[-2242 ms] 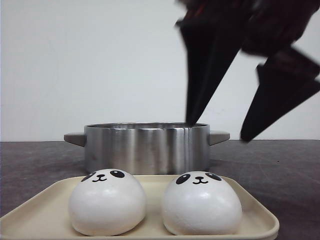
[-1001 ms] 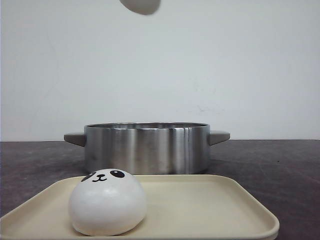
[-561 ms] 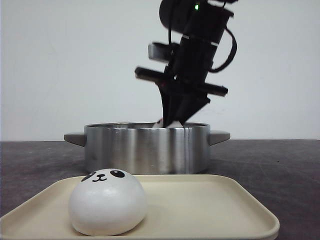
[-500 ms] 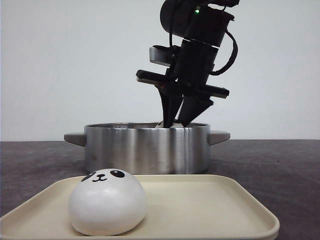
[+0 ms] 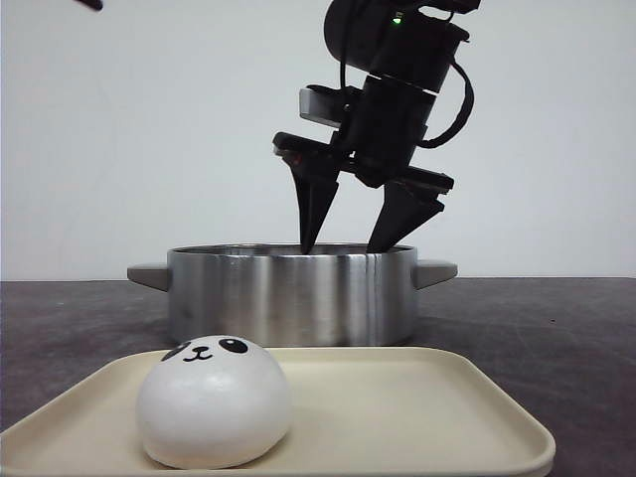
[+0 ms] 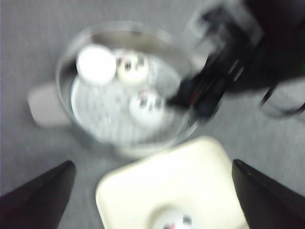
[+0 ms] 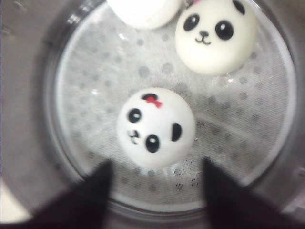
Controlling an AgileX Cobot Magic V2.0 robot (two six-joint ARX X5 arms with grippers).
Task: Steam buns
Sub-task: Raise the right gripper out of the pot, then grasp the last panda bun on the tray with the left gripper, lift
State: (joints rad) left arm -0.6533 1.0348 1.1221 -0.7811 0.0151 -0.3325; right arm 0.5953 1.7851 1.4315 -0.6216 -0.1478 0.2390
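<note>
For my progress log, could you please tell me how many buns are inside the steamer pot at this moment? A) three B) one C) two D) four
A: the left wrist view shows three buns on the perforated rack in the steamer pot, and one last bun sits on the cream tray.

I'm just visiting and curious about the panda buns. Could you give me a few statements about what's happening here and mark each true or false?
1. Three buns sit inside the steel pot. True: the bow bun, another panda bun and a third bun.
2. The right gripper is squeezing a bun. False: it is open above the pot, holding nothing.
3. One bun is on the cream tray. True.
4. The left gripper is holding the tray. False: it is open, above it.
5. The pot has a lid on. False: it is uncovered.
</note>
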